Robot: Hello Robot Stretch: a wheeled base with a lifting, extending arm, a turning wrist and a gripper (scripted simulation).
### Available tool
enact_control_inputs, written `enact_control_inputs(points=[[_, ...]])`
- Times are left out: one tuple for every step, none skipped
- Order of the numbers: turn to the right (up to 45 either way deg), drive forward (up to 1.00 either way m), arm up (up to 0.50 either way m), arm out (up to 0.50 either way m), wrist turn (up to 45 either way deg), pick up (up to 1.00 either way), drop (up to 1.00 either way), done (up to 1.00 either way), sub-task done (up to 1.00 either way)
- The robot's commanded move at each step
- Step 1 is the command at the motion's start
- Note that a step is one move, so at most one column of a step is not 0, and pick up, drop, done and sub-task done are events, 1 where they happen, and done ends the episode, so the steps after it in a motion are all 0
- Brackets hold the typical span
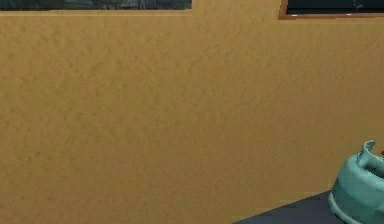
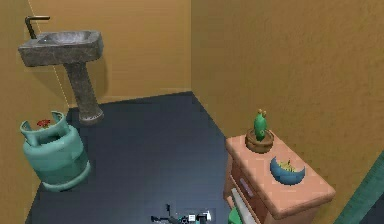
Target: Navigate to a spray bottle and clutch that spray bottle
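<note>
Which way the spray bottle lies from the hand [image 2: 166,216] cannot be told (nor its fingers' state); the pink surface [image 2: 312,188] with a potted plant [image 2: 260,130] stands rightward in the arm side view.

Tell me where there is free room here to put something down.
The cabinet top has some free room around a potted plant and a blue bowl, mainly at its near end. Wide bare floor lies between the gas cylinder, the sink pedestal and the cabinet.
</note>
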Motion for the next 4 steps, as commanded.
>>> enact_control_inputs(points=[[0.0, 0.00, 0.00, 0.00, 30.0, 0.00, 0.00, 0.00, 0.00], [0.0, 0.00, -0.30, 0.00, 0.0, 0.00, 0.00, 0.00, 0.00], [0.0, 0.00, 0.00, 0.00, 0.0, 1.00, 0.00, 0.00, 0.00], [0.0, 0.00, 0.10, 0.00, 0.0, 0.00, 0.00, 0.00, 0.00]])
